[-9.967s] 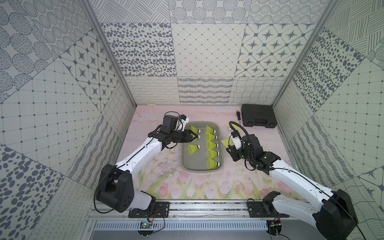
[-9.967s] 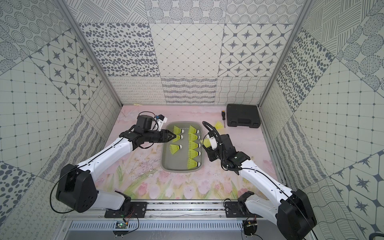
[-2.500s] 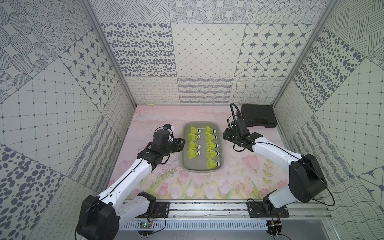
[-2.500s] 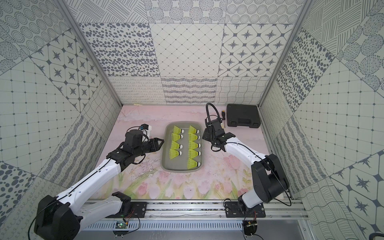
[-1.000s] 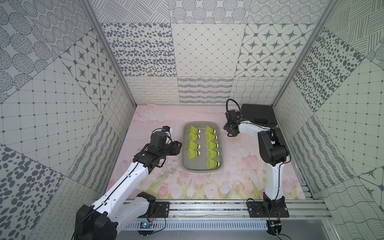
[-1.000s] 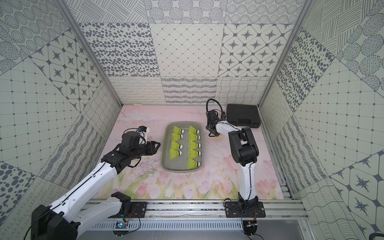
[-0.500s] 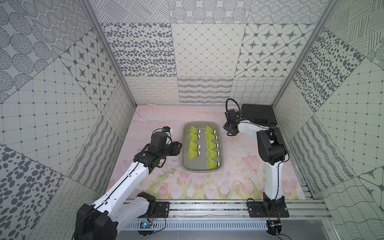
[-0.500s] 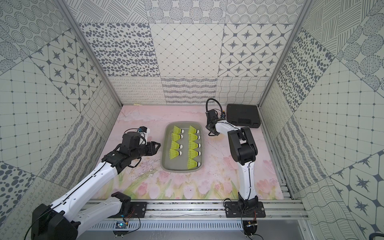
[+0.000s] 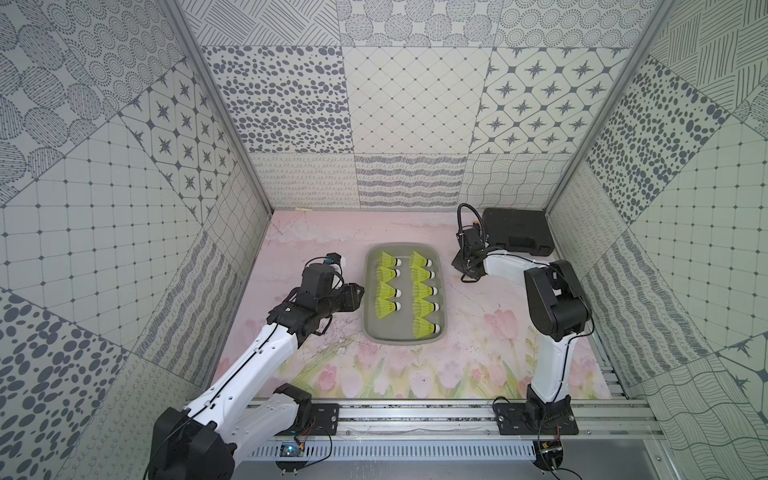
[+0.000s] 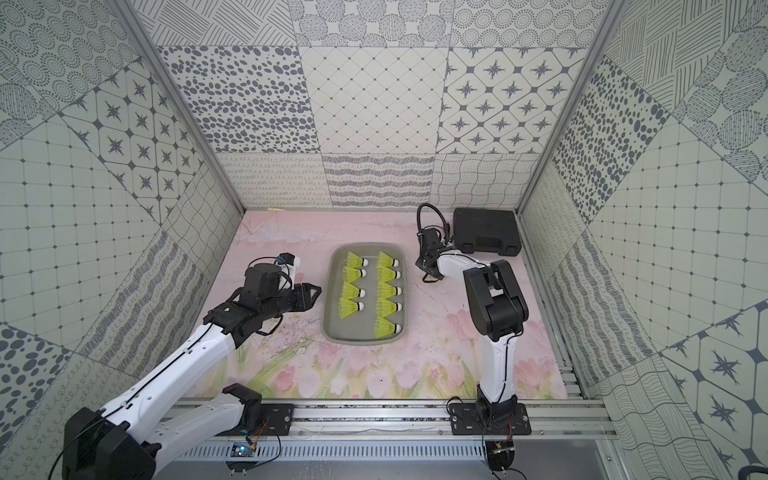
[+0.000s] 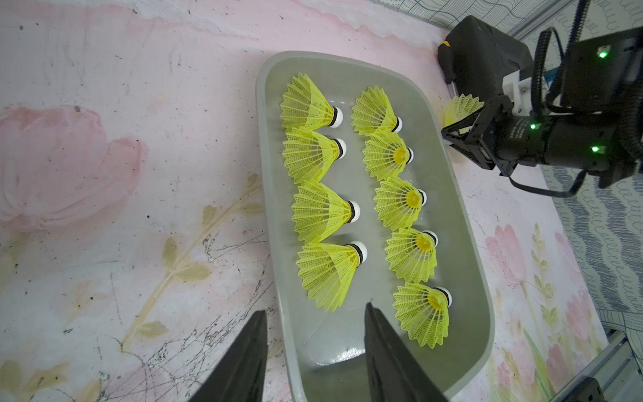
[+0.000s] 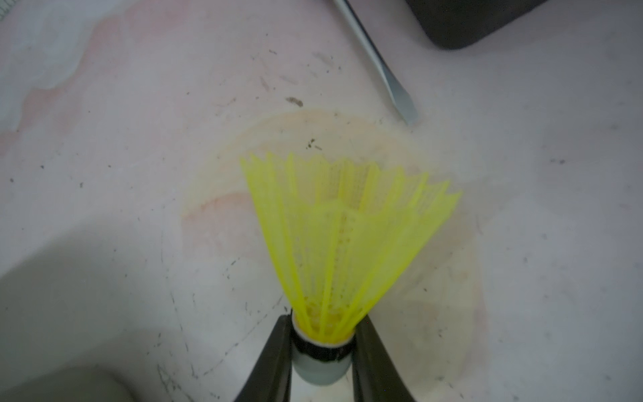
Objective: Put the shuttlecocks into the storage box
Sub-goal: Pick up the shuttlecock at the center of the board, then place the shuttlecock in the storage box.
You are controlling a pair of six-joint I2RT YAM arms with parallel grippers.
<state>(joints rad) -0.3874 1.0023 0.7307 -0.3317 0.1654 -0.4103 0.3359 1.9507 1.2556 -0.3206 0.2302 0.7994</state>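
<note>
With the box as the dial's centre and the far wall at 12 o'clock, the left arm climbs from its base at 7 o'clock on the near rail and stretches low across the mat (image 9: 374, 374). The left gripper (image 9: 359, 291) (image 10: 318, 291) ends at 9 o'clock, right at the rim of the box (image 9: 386, 330) (image 10: 353, 332). Its jaws are about half apart and hold nothing. In the left wrist view, one finger of the left gripper (image 11: 315, 309) hangs over the mat and the other over the floor of the box (image 11: 348, 348). The box holds nine shuttlecocks (image 9: 386, 293) (image 10: 351, 291) on their sides in two columns: four toward 9 o'clock, five toward 3 o'clock, white tips all pointing to 3 o'clock. The right arm stands up from its base at 5 o'clock, folds at the elbow and reaches to 2 o'clock, just outside the box's far corner. There the right gripper (image 9: 467, 278) (image 10: 428, 278) (image 12: 323, 320) is clamped on the white base of a shuttlecock (image 12: 341, 226) (image 11: 461, 108), whose skirt fans out ahead of the fingers. Whether the shuttlecock touches the mat I cannot tell. Just beyond lies a screwdriver (image 12: 393, 83), and farther at 2 o'clock the case (image 9: 515, 230) (image 10: 484, 230) sits in the far corner.
</note>
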